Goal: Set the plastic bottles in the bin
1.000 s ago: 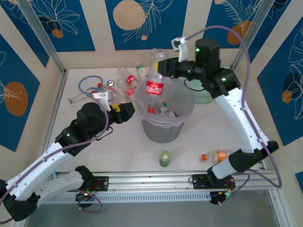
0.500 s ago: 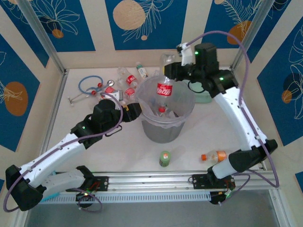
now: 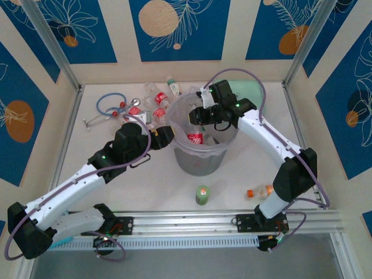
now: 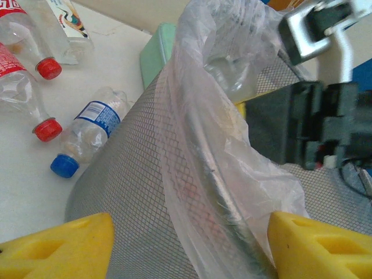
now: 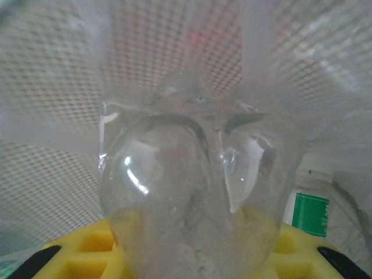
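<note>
Right hand [image 3: 196, 119] clamps a bottle [image 3: 196, 138] in the bin [image 3: 200, 163], frame centre — likely light, crushable, slick; grip its stiffer neck — left hand [image 4: 186, 244] spread.

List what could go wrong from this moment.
1. The left hand is open, with the wall of the bin and its bag liner between its fingers. Closing or pulling could tear the liner or tip the bin.
2. The right hand holds a red-labelled bottle down inside the bin, close to the liner. Lifting out could drag the liner along.
3. Both hands are at the same rim, so they might collide.
</note>
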`<state>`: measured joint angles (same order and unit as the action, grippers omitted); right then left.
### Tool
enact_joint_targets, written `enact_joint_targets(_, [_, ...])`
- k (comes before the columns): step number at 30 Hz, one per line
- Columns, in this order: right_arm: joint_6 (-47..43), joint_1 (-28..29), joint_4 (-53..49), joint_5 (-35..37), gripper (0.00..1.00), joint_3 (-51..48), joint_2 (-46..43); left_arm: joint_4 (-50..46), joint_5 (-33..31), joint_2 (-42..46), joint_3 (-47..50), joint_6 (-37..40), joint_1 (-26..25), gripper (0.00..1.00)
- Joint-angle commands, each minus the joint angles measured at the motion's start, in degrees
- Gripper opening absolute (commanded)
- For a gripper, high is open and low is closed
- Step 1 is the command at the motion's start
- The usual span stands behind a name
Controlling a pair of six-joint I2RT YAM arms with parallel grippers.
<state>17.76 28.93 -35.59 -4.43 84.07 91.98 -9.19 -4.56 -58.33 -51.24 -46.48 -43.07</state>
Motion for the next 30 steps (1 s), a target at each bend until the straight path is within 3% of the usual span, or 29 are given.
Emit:
enact_joint_targets(1, [2.2, 0.4, 4.0, -1.4, 0.08, -2.4, 1.0, -1.1, -0.8, -0.9, 0.5, 0.1, 0.4, 0.69])
enact_joint_targets(8, [3.9, 0.4, 6.4, -2.7, 0.22, -6.1, 3.2, -0.8, -1.0, -1.9, 0.4, -0.1, 0.4, 0.69])
enact_joint_targets(11, [4.6, 0.5, 5.6, -2.5, 0.45, -6.2, 2.9, -1.0, -1.0, -2.4, 0.0, 0.3, 0.4, 0.69])
enact_joint_targets(15, [4.4, 0.8, 2.2, -1.0, 0.61, -4.7, 1.2, -1.5, -1.2, -3.0, -0.4, 0.4, 0.5, 0.69])
enact_joint_targets(18, [4.0, 1.2, -0.9, 0.4, 0.67, -3.2, -0.7, -1.9, -1.7, -2.8, -0.5, 0.5, 0.5, 0.69])
enact_joint_targets(25, [3.9, 1.2, -7.2, 2.8, 0.68, -1.5, -7.4, -4.2, -2.6, -1.5, -1.2, 1.7, 1.8, 0.69])
enact_joint_targets(30, [3.5, 0.7, -9.6, 2.6, 0.68, 0.5, -12.6, -8.7, -4.2, 1.1, -2.6, 3.4, 4.0, 0.77])
